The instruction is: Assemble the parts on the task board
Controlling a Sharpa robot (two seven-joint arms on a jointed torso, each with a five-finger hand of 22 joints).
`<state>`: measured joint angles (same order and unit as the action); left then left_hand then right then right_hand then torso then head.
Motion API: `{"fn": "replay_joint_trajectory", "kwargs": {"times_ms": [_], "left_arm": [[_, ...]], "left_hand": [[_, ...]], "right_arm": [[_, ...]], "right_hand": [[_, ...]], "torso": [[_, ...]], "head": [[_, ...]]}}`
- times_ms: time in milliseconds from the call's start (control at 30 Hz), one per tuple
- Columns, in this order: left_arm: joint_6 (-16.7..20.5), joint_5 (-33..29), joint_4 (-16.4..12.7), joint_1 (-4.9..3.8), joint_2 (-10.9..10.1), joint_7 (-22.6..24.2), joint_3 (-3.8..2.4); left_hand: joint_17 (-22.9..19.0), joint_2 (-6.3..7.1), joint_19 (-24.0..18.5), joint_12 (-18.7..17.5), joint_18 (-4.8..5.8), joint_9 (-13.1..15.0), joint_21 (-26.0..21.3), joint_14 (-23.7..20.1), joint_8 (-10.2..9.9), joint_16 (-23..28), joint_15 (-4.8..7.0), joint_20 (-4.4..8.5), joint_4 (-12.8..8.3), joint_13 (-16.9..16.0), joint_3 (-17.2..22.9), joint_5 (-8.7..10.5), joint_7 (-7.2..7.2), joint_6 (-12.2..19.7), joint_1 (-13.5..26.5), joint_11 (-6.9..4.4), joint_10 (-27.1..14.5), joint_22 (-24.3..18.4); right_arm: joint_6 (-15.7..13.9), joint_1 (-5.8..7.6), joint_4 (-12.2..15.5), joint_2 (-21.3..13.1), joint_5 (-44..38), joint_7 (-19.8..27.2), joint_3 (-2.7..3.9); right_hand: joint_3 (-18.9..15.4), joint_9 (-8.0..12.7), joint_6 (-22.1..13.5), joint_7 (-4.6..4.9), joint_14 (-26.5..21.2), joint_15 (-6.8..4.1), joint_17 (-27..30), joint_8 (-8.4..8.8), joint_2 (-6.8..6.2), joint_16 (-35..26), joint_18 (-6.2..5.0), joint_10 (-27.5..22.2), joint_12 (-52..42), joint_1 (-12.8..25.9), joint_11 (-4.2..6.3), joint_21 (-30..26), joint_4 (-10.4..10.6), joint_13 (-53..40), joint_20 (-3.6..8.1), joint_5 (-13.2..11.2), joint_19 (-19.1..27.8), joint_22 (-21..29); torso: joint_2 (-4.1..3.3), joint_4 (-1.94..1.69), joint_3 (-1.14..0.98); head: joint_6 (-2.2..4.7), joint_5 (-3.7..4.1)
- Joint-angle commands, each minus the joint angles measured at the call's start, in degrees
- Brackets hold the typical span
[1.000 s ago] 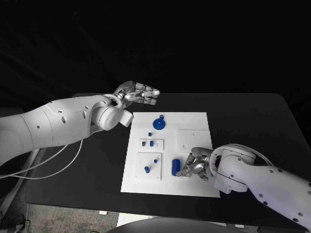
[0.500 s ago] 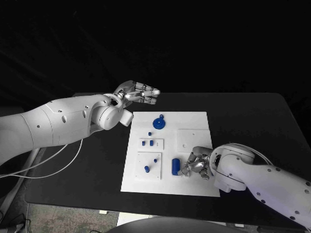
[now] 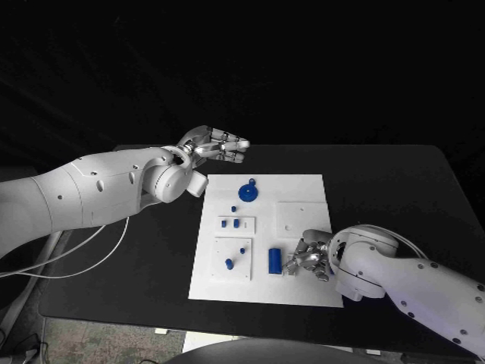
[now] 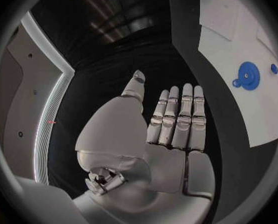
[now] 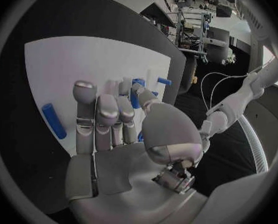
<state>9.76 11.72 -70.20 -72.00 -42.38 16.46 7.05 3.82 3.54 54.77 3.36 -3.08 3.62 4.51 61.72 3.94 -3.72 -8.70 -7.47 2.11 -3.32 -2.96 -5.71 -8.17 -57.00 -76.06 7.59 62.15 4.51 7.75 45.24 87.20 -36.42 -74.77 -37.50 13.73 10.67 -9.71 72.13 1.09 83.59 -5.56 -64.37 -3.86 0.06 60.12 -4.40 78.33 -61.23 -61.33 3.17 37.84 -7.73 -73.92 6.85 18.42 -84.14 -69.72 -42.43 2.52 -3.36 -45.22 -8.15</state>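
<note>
Over task board (image 3: 308, 189), right hand (image 3: 311, 259) fingers closed empty beside blue cylinder (image 3: 273, 260), likely for pickup; left hand (image 3: 217, 144) open, clear.

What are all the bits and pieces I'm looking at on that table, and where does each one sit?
Table: one, black, under everything.
Task board: one, white, middle of the table, with raised white panels on it.
Round disc part: one, blue, at the board's far end.
Cylinder parts: two, blue, one lying flat near the board's near end, beside the right hand, the other by the board's right edge.
Small parts: several, blue, on the board's left-side panels; too small to tell more.
Left hand: silver, near the board's far left corner, fingers straight, holding nothing.
Right hand: silver, over the board's near right part, holding nothing that I can see.
</note>
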Motion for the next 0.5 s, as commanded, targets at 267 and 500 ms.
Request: {"fn": "replay_joint_trajectory", "kwargs": {"times_ms": [267,500], "left_arm": [[-0.95,0.27,-0.03,-0.02,0.03,0.16,-0.02],[-0.91,0.28,0.0,-0.02,0.02,0.22,-0.02]], "left_hand": [[-0.07,0.0,0.07,0.12,0.32,0.08,0.2,-0.43,-0.13,0.24,0.07,-0.47,0.24,-0.07,-0.12,-0.14,-0.01,0.12,0.33,-0.01,-0.21,-0.09],[-0.07,0.0,0.07,0.12,0.32,0.08,0.2,-0.43,-0.13,0.24,0.07,-0.47,0.24,-0.07,-0.12,-0.14,-0.01,0.12,0.33,-0.01,-0.21,-0.09]], "right_arm": [[0.62,-0.17,0.42,-0.16,0.44,0.29,-0.03],[-2.12,-0.23,1.26,-1.08,0.68,1.95,-0.03]], "right_hand": [[-2.03,0.17,0.36,0.07,0.07,-0.38,0.11,0.22,-1.04,0.2,0.73,0.51,0.02,0.04,-0.04,0.19,1.48,-0.1,0.36,-0.45,-2.72,0.06],[-2.51,0.28,-0.21,0.3,0.05,-0.39,0.12,0.23,-1.36,0.22,0.67,0.37,-0.03,-0.57,-0.17,0.19,2.13,-0.21,0.41,-0.85,-2.72,0.08]], "torso": [[-0.01,0.01,-0.01],[0.02,-0.01,-0.04]], "head": [[-0.06,-0.03],[0.18,0.4]]}}
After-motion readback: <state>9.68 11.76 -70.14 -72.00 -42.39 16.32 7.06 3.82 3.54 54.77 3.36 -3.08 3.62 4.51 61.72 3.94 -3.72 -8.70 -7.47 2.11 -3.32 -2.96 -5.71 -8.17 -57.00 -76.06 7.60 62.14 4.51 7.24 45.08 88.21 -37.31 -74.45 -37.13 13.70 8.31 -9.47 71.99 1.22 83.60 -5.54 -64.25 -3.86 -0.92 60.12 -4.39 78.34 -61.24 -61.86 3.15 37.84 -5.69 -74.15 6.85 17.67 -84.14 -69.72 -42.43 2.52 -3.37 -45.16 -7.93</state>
